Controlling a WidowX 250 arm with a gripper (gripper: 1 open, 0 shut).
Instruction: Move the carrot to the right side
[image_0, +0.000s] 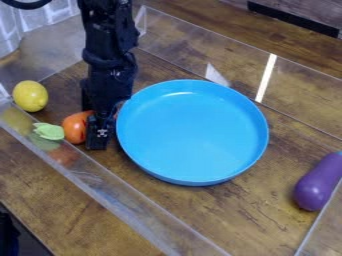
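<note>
On a glossy wooden surface (201, 220), a black robot arm reaches straight down at the left edge of a round blue plate (191, 130). Its end effector (95, 128) points downward with jaws spread wide, holding nothing. The carrot (76, 126), a small orange toy with a pale green leafy top, lies directly beneath and just to the left of the end effector, its orange body partly hidden behind the dark fingers and its leaves pointing away from the plate. Whether the fingers already touch it cannot be told. A yellow lemon (30, 96) sits to the left of the end effector and a little farther back, near the carrot but apart from it. A purple eggplant (318, 181) lies well apart on the far right, beyond the plate.

The step in hand looks like the grasp itself. To do it well, the fingers should straddle the thick orange body rather than the soft leaves, settle low enough to bracket it, then close squarely. The lift should clear the plate's raised rim before carrying the carrot rightward, and keep clear of the eggplant when setting it down
</note>
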